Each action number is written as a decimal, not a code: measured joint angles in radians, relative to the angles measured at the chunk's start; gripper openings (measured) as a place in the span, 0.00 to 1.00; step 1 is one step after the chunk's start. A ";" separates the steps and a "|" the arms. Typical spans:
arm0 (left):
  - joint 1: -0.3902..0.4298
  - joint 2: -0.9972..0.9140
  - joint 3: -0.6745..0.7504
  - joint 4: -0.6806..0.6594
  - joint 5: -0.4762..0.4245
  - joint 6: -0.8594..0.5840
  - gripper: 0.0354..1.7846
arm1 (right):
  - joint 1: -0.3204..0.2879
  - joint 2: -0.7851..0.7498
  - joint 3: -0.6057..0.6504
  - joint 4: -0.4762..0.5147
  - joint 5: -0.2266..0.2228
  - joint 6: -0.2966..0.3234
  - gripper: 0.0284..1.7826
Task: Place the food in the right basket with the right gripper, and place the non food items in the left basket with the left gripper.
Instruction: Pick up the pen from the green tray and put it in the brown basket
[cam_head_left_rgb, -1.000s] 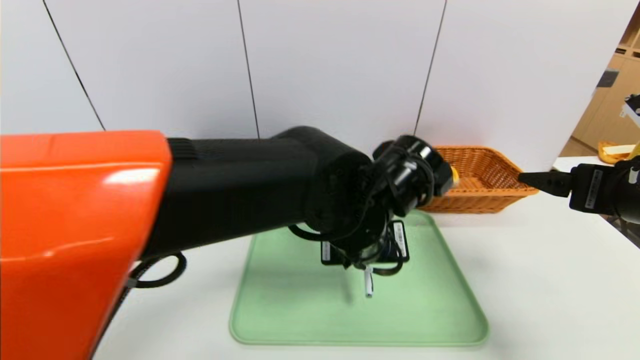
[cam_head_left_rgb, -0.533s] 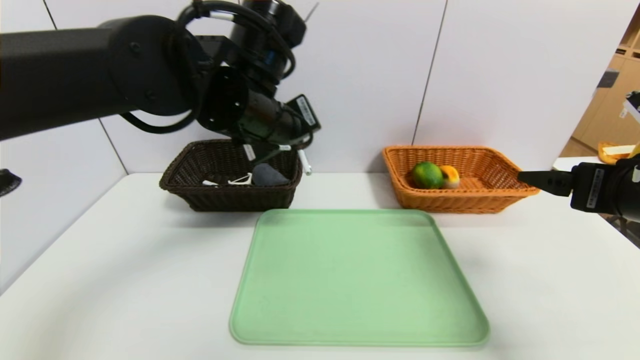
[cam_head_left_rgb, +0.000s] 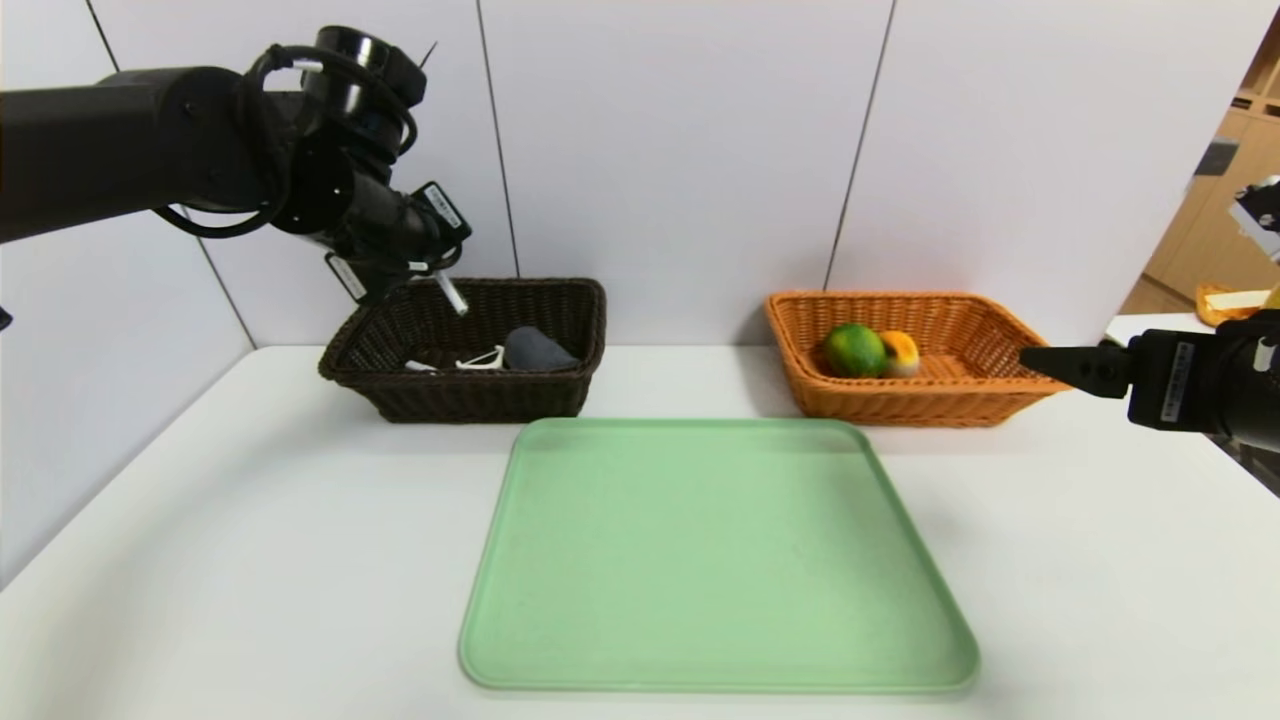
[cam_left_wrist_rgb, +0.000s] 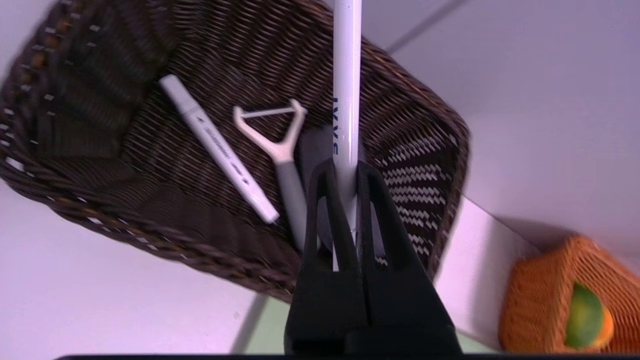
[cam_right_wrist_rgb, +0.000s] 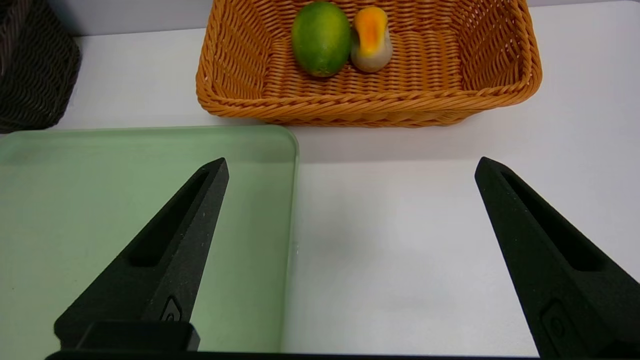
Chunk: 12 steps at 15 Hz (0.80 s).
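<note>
My left gripper (cam_head_left_rgb: 425, 285) is shut on a slim white pen (cam_head_left_rgb: 452, 295) and holds it in the air above the dark brown basket (cam_head_left_rgb: 450, 398). In the left wrist view the pen (cam_left_wrist_rgb: 346, 90) runs out between the fingers (cam_left_wrist_rgb: 322, 200). Inside the brown basket (cam_left_wrist_rgb: 100, 210) lie another white pen (cam_left_wrist_rgb: 217, 149), a white Y-peeler (cam_left_wrist_rgb: 280, 145) and a grey cloth (cam_head_left_rgb: 535, 350). The green fruit (cam_head_left_rgb: 854, 350) and the orange-topped gourd (cam_head_left_rgb: 900, 352) lie in the orange basket (cam_head_left_rgb: 950, 400). My right gripper (cam_head_left_rgb: 1040, 358) is open and empty at the right, beside the orange basket.
A pale green tray (cam_head_left_rgb: 715, 560) lies on the white table (cam_head_left_rgb: 250, 560) in front of both baskets, with nothing on it. The right wrist view shows the tray's edge (cam_right_wrist_rgb: 292, 200) and the orange basket (cam_right_wrist_rgb: 370, 105) ahead of the open fingers. A white wall stands behind.
My left arm has lifted the white pen off the green tray and swung it left, to above the dark brown basket. The right gripper has shifted slightly left.
</note>
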 joint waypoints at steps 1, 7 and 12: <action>0.031 0.023 0.000 -0.001 0.001 -0.024 0.01 | 0.001 0.000 0.002 0.000 0.000 0.000 0.95; 0.097 0.145 -0.001 -0.013 0.000 -0.080 0.01 | 0.001 -0.001 0.005 0.000 0.001 0.000 0.95; 0.116 0.216 -0.004 -0.084 -0.004 -0.078 0.01 | 0.001 0.001 0.005 0.000 0.004 0.000 0.95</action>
